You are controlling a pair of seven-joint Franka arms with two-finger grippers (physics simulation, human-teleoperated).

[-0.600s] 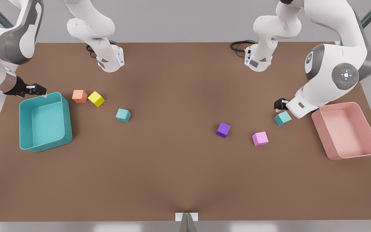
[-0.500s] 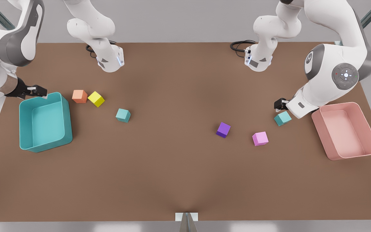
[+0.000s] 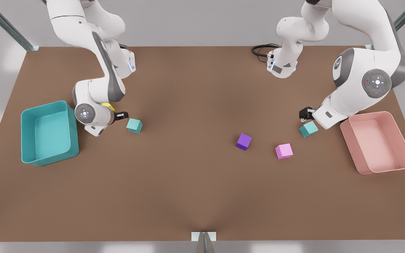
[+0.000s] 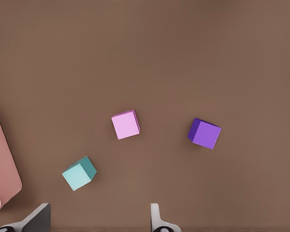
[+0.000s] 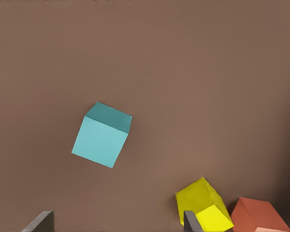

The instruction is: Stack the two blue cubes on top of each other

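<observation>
both small blue cubes (image 3: pixel 134 125) (image 3: pixel 308 129) look light, rigid and smooth, best pinched across flat opposite faces; the right gripper (image 5: pixel 118 223) and left gripper (image 4: pixel 99 218) hover spread wide, empty, each near its own cube.

Your left gripper (image 3: pixel 306 113) hangs low over the desk (image 3: pixel 188 182) at the front view's right, its fingers (image 4: pixel 157 220) spread wide apart; the arm folds down steeply from its base at the desk's far edge. Your right gripper (image 3: pixel 122 115) hovers low at the front view's left, fingers (image 5: pixel 191 222) parted too, the forearm bent sharply down with the wrist turned toward the desk's middle.
</observation>
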